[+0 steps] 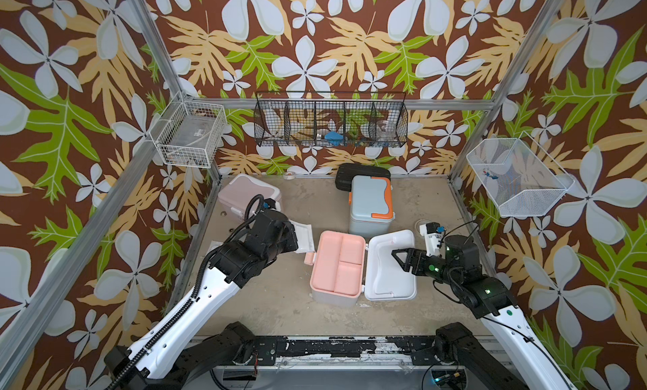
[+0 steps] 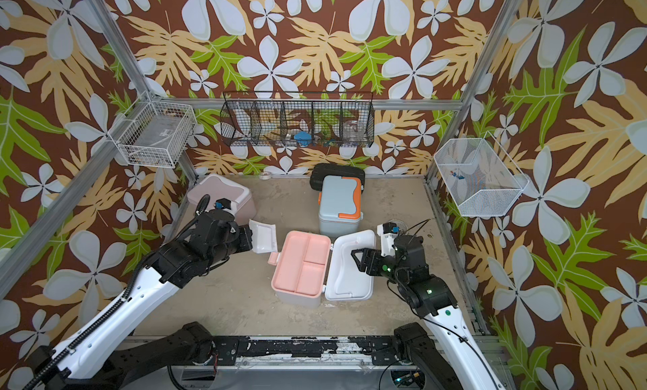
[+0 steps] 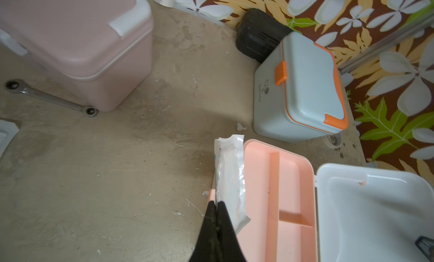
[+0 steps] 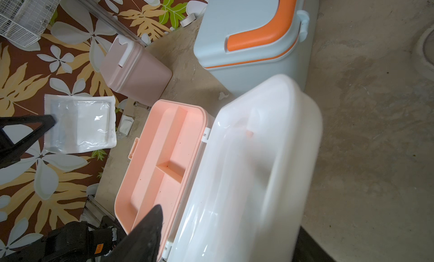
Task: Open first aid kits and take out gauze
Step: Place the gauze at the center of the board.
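Three first aid kits (image 1: pixel 336 265) are counted, the pink kit (image 1: pixel 241 190) partly hidden by the left arm. One gauze packet (image 3: pixel 231 169) is pinched by the left hand (image 3: pixel 217 203); the right hand (image 1: pixel 398 258) is held spread.

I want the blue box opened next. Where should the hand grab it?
Pinch the small orange latch on the light blue kit, coming from the robot's left, the side it faces. It sticks out from the lid's edge, while the orange handle lies flat on top.
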